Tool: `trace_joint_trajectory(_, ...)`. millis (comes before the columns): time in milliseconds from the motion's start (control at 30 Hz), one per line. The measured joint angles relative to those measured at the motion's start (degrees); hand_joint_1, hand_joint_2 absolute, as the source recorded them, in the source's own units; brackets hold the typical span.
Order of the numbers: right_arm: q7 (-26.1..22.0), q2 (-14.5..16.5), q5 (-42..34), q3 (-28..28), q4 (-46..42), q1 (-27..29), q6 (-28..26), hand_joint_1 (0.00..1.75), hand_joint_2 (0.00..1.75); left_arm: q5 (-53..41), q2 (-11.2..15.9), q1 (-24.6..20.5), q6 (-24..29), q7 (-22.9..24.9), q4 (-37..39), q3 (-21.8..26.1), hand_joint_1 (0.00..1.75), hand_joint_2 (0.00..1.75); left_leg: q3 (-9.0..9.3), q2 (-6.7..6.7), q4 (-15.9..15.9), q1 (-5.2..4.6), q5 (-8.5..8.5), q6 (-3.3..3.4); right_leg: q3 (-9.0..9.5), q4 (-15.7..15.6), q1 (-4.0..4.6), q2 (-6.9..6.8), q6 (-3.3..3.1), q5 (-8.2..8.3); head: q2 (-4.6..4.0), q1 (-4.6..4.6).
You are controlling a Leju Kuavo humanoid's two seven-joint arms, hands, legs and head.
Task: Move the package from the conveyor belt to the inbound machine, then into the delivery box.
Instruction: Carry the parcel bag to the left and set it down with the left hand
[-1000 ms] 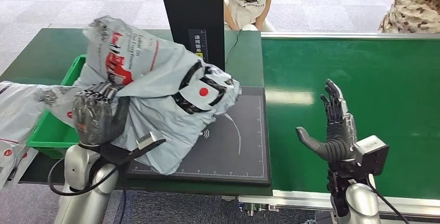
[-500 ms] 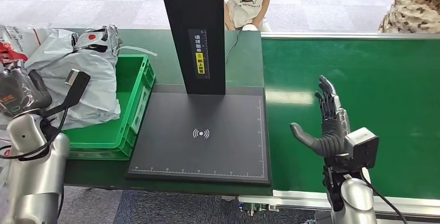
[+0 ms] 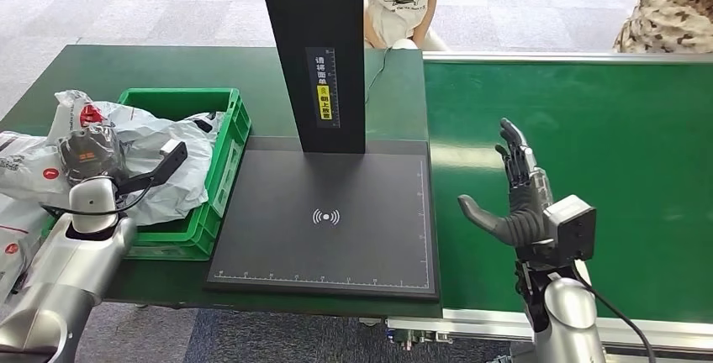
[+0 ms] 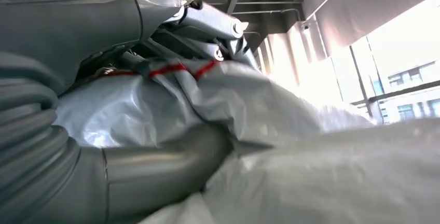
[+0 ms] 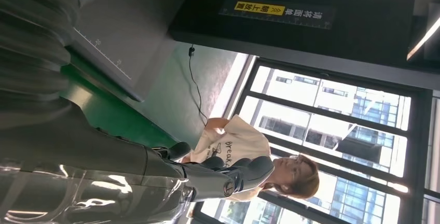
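Package [image 3: 164, 157], a grey plastic mailer, lies slumped in the green delivery box [image 3: 220, 180], spilling over its left rim; half a second ago it was higher and farther left, outside the box. The left hand [image 3: 91, 151] grips its crumpled top, fingers closed into the plastic. To the right, the inbound machine [image 3: 328, 212] has its black plate bare up to the near edge. The right hand [image 3: 513, 199] hovers open over the green conveyor belt [image 3: 622, 144], fingers spread.
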Motion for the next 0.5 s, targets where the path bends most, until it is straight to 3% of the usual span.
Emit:
trace_joint_trajectory(233,-0.2,0.0,0.0,0.0,0.4,0.0,0.0,0.00,1.75,0.1,-0.6,-0.5,9.1,-5.1,0.0,0.0,0.00,1.75,0.01,0.00,0.0,0.00,0.01,0.00,0.00,0.0,0.00,0.00,0.00,0.01,0.00,0.00)
trace_joint_trajectory(400,-0.7,0.0,-0.3,0.0,0.4,0.2,-0.3,0.00,1.75,5.1,-3.3,1.0,13.4,-15.0,-5.6,4.1,0.00,1.75,0.01,0.01,0.0,0.00,0.00,0.00,0.00,0.0,-0.01,0.01,0.00,0.01,0.00,0.00)
trace_joint_trajectory(500,-1.2,0.0,-0.4,0.0,0.4,0.5,-0.6,0.00,1.75,11.1,-6.3,3.9,14.0,-23.4,-13.4,6.7,0.00,1.75,0.00,0.02,0.0,-0.02,-0.02,0.01,0.00,0.0,-0.03,0.02,0.01,0.00,0.00,-0.01)
